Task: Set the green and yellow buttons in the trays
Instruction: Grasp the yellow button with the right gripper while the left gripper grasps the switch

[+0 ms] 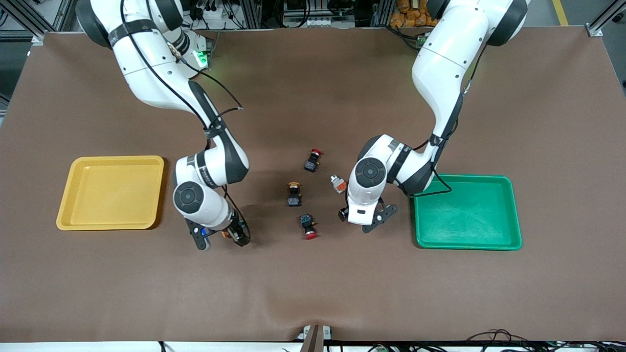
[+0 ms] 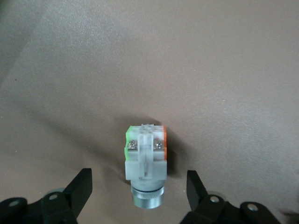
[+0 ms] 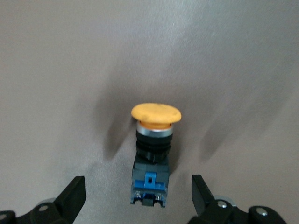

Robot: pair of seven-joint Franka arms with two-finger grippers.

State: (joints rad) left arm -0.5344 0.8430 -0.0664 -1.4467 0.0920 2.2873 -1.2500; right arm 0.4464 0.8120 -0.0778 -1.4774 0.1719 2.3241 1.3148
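Your right tool stands wide open over a yellow mushroom-capped push button with a black-and-blue body, lying on the brown desk near the shallow yellow plastic tray. Centre the body between the fingers before closing. Your left tool, also wide, straddles a whitish push button with green and orange blocks near the shallow green plastic tray; grip its flat sides.
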